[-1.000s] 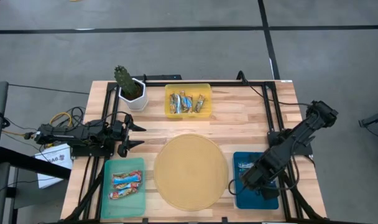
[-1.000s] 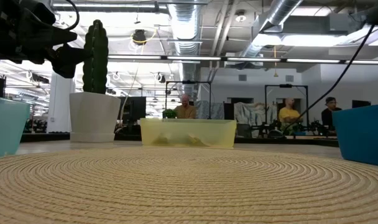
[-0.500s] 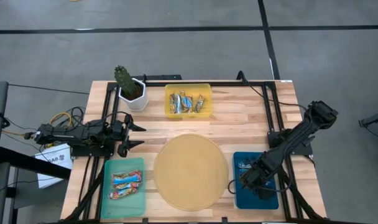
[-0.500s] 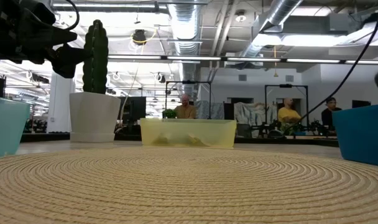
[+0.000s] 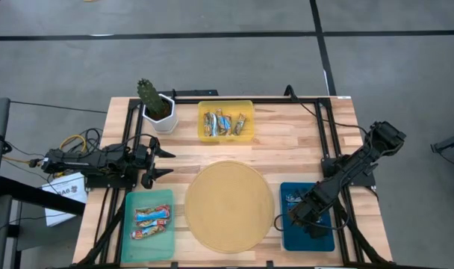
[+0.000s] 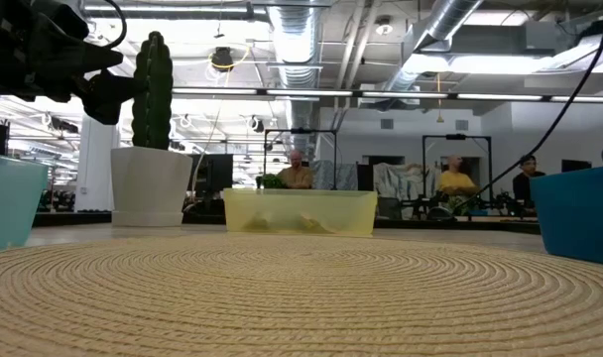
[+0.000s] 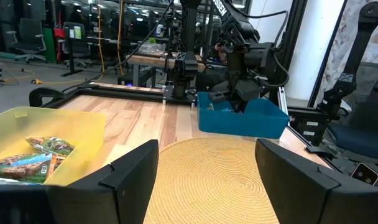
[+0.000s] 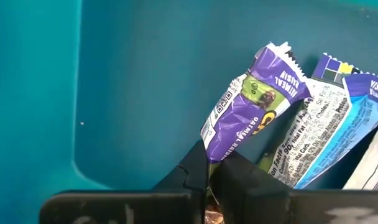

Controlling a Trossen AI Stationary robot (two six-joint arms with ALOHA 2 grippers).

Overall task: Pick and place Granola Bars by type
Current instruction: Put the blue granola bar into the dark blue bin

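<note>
Your right gripper point(image 8: 207, 169) pinched tight on purple oatmeal-raisin bar point(image 8: 248, 112) inside blue tray point(image 5: 328, 239), front-right table corner. Left gripper point(image 5: 167, 162) wide, holding nothing, left edge.

Table point(image 5: 287, 146) is pale planked wood, smooth satin finish, with a black metal frame point(image 5: 234, 99) round the edge; the round mat point(image 5: 228, 205) is coarse woven fibre, coiled and matt. Trays look like smooth plastic: yellow one point(image 5: 225, 120) translucent, the teal point(image 5: 149, 214) and blue point(image 5: 313, 240) opaque with a slight sheen. The Granola Bars point(image 8: 251, 115) at my right jaws are glossy crinkled foil-film wrappers with serrated ends, the cactus pot point(image 5: 164, 117) looks smooth white, my fingers point(image 7: 130, 180) matt black plastic.
</note>
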